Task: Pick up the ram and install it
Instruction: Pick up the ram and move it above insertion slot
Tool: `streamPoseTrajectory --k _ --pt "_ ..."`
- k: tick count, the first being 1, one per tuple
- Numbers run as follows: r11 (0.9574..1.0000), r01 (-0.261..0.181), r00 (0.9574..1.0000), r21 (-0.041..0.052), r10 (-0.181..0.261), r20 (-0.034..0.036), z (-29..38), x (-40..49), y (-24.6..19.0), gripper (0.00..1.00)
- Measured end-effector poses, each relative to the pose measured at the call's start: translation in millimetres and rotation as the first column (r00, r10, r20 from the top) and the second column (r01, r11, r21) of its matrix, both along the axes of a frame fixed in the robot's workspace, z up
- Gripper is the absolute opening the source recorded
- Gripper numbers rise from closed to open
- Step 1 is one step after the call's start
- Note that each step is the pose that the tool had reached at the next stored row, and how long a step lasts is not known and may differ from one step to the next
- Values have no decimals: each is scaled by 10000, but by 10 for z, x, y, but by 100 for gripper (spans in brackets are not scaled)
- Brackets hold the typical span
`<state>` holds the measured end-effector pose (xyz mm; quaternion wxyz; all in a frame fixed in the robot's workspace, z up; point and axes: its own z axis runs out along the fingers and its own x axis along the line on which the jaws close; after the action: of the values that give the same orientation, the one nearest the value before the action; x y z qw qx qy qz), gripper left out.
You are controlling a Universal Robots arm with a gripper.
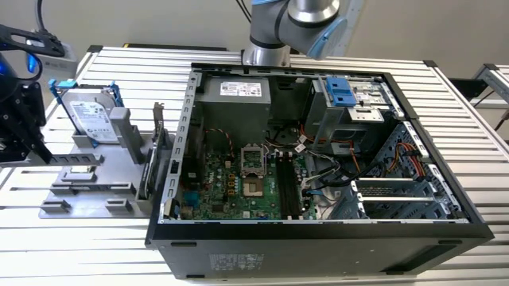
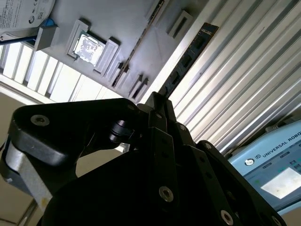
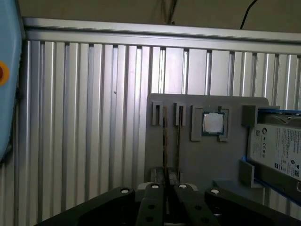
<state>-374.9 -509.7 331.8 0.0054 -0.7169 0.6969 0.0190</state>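
The ram (image 2: 190, 54) is a long dark board with chips, and its near end meets my fingertips. In the first wrist view the ram (image 3: 164, 141) shows edge-on, held in the air between my fingers. My gripper (image 3: 167, 184) is shut on it. In the exterior view my gripper (image 1: 45, 159) hangs at the far left, beside the grey holder (image 1: 87, 199). The black motherboard slots (image 1: 286, 185) lie in the open computer case (image 1: 318, 232), far to the exterior view's right of my gripper.
On the holder are a silver hard drive in a blue frame (image 1: 87, 119), a processor chip (image 3: 213, 123), a second thin board edge-on (image 3: 178, 141) and a green card with a metal bracket (image 1: 159, 140). A light blue pendant (image 3: 7, 84) lies on the slatted table.
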Motion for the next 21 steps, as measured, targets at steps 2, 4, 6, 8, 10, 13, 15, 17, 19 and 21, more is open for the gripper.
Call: streamPoseTrajectory --k 2,4,6,8,10,13,15,17,19,21 --pt "10000 0 10000 0 0 0 8 0 0 0" --pt "10000 0 10000 0 0 1 17 0 0 0" --pt "10000 0 10000 1 0 1 26 0 0 0" --pt "10000 0 10000 0 0 0 37 0 0 0" --pt "10000 0 10000 0 0 0 47 0 0 0" --pt "10000 0 10000 -1 0 -1 66 0 0 0" --pt "10000 0 10000 0 0 0 82 0 0 0" --pt "10000 0 10000 0 0 0 96 0 0 0" --pt "10000 0 10000 1 0 1 108 0 0 0" --pt "10000 0 10000 0 0 0 121 0 0 0"
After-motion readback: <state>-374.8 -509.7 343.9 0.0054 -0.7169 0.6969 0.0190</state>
